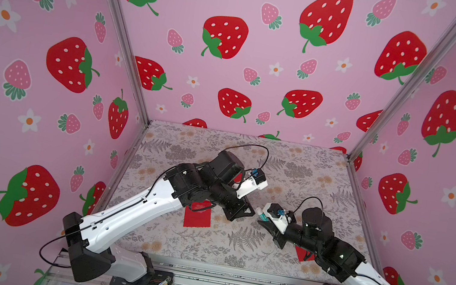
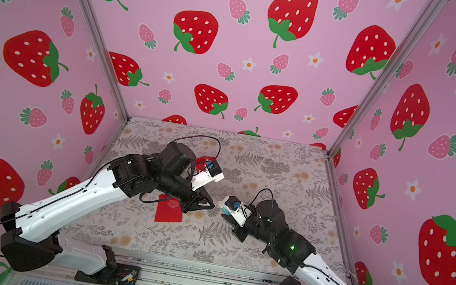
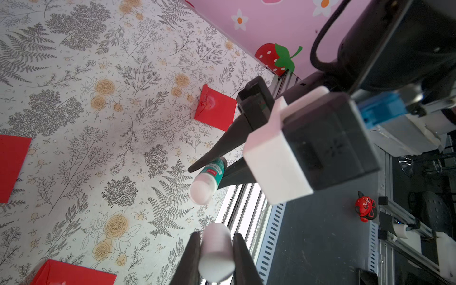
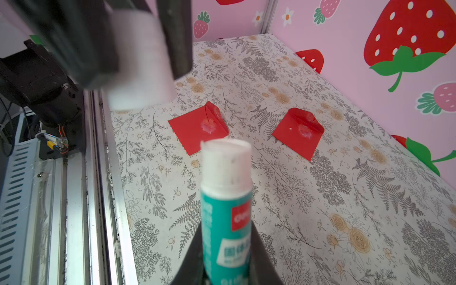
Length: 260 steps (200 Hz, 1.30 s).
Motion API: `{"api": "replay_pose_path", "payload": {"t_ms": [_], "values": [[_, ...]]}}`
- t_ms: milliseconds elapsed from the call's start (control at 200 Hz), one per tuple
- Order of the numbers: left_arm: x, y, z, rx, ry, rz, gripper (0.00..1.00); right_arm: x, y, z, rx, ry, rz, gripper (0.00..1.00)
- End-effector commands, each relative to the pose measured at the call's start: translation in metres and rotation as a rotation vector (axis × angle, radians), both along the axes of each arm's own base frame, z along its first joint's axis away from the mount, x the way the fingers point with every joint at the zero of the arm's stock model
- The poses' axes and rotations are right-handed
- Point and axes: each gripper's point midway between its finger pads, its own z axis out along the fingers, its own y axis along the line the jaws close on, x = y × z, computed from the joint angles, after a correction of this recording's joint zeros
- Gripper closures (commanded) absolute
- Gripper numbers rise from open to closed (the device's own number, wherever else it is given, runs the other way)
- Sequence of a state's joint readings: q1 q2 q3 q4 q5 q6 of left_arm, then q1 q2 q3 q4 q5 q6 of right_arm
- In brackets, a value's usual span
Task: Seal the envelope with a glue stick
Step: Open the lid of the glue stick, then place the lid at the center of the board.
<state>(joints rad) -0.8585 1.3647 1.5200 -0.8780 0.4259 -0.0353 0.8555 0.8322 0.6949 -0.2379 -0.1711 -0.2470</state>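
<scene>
Right wrist view: the right gripper (image 4: 225, 234) is squeezed tight on the glue stick (image 4: 225, 197), open end out, ready to rub. The left gripper (image 3: 216, 237) pinches the white cap (image 3: 216, 256), I think so it is out of the way. In a top view the glue stick (image 1: 263, 217) hangs at 3 o'clock from a red envelope (image 1: 197, 217) on the tabletop (image 1: 296, 161).

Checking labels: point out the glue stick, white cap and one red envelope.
glue stick (image 4: 219, 222): right wrist view, teal label.
white cap (image 3: 216, 254): left wrist view, curved side wall.
red envelope (image 1: 197, 218): in a top view, flat face.
</scene>
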Motion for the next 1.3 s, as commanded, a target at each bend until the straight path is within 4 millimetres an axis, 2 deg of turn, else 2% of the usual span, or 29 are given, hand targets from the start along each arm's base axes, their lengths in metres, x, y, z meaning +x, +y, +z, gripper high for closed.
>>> {"api": "replay_pose_path", "payload": {"t_ms": [0,115,240,435,640,825,1015,1151,1296], "values": [[0.005,0.009,0.016,-0.018,-0.021,0.043,1.00,0.002,-0.004,-0.006,-0.016,0.011,-0.031,1.00],[0.023,0.023,0.010,0.020,-0.043,0.132,1.00,0.004,-0.005,-0.007,-0.020,0.007,-0.038,1.00],[0.059,0.050,-0.007,0.079,-0.042,0.293,1.00,0.004,-0.004,-0.007,-0.021,0.007,-0.036,1.00],[0.117,0.101,-0.064,0.259,-0.018,0.540,1.00,0.004,-0.003,-0.007,-0.025,0.014,-0.030,1.00],[0.168,0.137,-0.126,0.462,-0.029,0.698,1.00,0.004,-0.005,-0.007,-0.021,0.013,-0.038,1.00],[0.207,0.156,-0.180,0.630,-0.016,0.761,1.00,0.004,-0.004,-0.007,-0.024,0.014,-0.036,1.00],[0.239,0.170,-0.218,0.672,0.020,0.814,1.00,0.003,-0.005,-0.007,-0.024,0.020,-0.038,1.00],[0.255,0.177,-0.238,0.674,0.068,0.834,1.00,0.003,-0.006,-0.006,-0.025,0.016,-0.043,1.00],[0.263,0.180,-0.253,0.669,0.100,0.850,0.98,0.003,-0.005,-0.007,-0.028,0.017,-0.040,1.00]]}}
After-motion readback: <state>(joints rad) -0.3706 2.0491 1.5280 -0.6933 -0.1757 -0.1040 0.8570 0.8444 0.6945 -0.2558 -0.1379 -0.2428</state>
